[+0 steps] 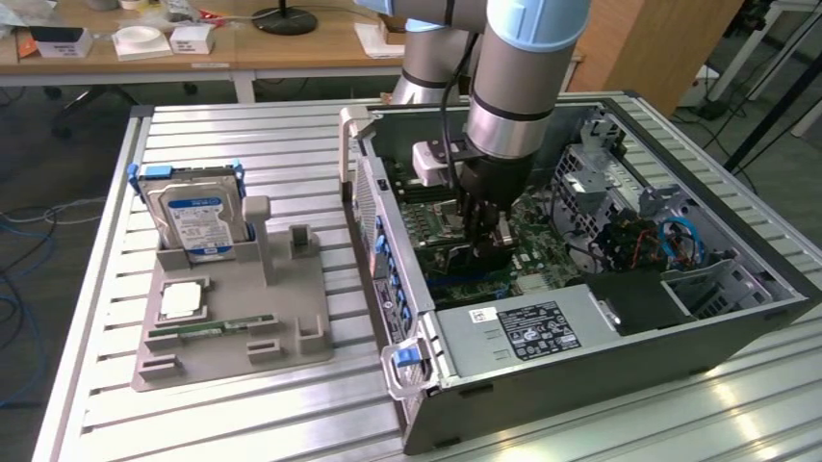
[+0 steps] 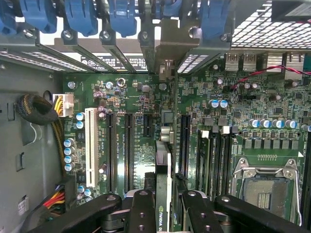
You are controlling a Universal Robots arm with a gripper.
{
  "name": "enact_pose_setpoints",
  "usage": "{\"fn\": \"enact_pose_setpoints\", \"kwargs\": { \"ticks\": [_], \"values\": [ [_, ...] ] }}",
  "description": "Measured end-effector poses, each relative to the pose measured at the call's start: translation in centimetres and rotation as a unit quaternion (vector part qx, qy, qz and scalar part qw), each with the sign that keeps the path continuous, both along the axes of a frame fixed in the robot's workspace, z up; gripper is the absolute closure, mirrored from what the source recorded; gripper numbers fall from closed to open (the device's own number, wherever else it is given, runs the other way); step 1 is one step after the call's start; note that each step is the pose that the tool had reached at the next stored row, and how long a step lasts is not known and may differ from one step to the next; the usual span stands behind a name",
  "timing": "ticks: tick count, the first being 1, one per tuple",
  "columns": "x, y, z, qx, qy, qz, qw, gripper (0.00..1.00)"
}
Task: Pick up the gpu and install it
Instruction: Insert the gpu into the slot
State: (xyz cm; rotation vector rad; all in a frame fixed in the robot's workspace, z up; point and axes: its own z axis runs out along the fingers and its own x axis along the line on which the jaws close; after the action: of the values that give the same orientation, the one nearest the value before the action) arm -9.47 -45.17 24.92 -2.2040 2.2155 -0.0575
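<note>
The gpu stands edge-on between my fingers, a thin dark card with its metal bracket reaching up to the rear slot openings of the case. My gripper is pinched on it, one finger on each flat side. In the wrist view the card's lower edge lies along a line between two black expansion slots on the motherboard; I cannot tell whether it touches the board or is seated.

Close around the card are more slots: a white one and black ones on one side, another black slot and the memory slots on the other. Beyond those sits the open processor socket. A row of blue clips lines the rear edge, just above the bracket. A sleeved cable bundle with yellow and red wires hangs at the case wall, apart from the card.

In the exterior view my gripper reaches straight down into the open case, its arm upright above it. The power supply lies just beside it toward the camera, and blue cables sit at the exterior view's right. Well apart, on the exterior view's left, a grey holder on the table carries a hard drive standing upright and a memory stick lying flat.
</note>
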Motion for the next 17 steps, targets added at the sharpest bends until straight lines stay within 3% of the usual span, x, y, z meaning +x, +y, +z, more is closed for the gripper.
{"fn": "enact_pose_setpoints", "kwargs": {
  "ticks": [17],
  "values": [
    [0.0,0.0,-0.39,0.0001,-0.0015,0.0,1.0,0.74]
  ]
}}
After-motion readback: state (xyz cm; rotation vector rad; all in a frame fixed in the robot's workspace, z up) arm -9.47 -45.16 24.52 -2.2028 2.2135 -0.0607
